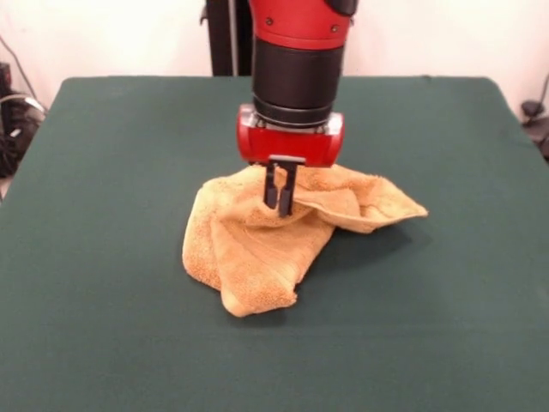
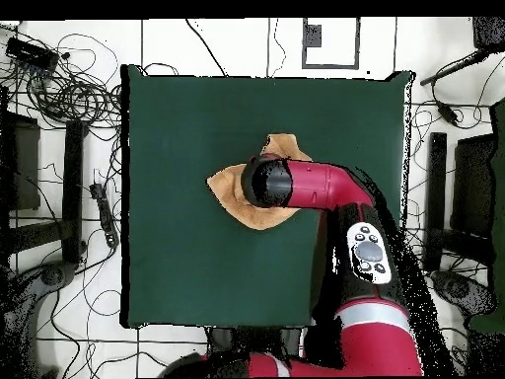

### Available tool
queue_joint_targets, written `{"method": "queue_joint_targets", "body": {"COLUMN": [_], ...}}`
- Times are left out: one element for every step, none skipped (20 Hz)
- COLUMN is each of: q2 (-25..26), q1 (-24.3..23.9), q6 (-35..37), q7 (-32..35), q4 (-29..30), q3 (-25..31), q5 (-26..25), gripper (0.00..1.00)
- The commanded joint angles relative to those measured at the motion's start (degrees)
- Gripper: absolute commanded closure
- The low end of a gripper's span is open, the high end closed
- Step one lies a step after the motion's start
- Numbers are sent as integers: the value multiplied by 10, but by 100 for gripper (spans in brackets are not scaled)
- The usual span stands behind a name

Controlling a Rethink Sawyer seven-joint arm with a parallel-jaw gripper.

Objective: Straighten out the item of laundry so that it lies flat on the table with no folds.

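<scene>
One small golden-orange terry-cloth towel (image 1: 274, 240) lies crumpled in several folds near the middle of the one large dark green felt-covered table (image 1: 103, 326). The single red and black arm's gripper (image 1: 281, 202) stands directly over it, its two dark fingers (image 1: 270, 190) drawn close together, pinching a raised fold of the towel.

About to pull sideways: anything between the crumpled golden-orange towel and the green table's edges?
No. Around the golden-orange terry towel only bare dark green felt table shows in both views; the gripper pinches a raised fold of the towel.
</scene>
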Motion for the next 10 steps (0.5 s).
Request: {"method": "queue_joint_targets", "body": {"q2": [-14, -22, -36, -54, -76, -100, -122, -142, -159, -171], "q1": [-4, -8, -12, -17, -22, -26, -28, -29, -30, -29], "q6": [-12, -7, -1, 14, 36, 62, 95, 125, 153, 179], "q7": [58, 55, 52, 46, 40, 33, 28, 25, 23, 26], "q4": [34, 40, 53, 64, 75, 83, 86, 86, 85, 82], "q3": [38, 43, 48, 55, 63, 70, 74, 77, 80, 81], "q5": [10, 12, 16, 22, 33, 43, 56, 66, 77, 86], "gripper": [100, 100, 100, 100, 100, 100, 100, 100, 100, 100]}}
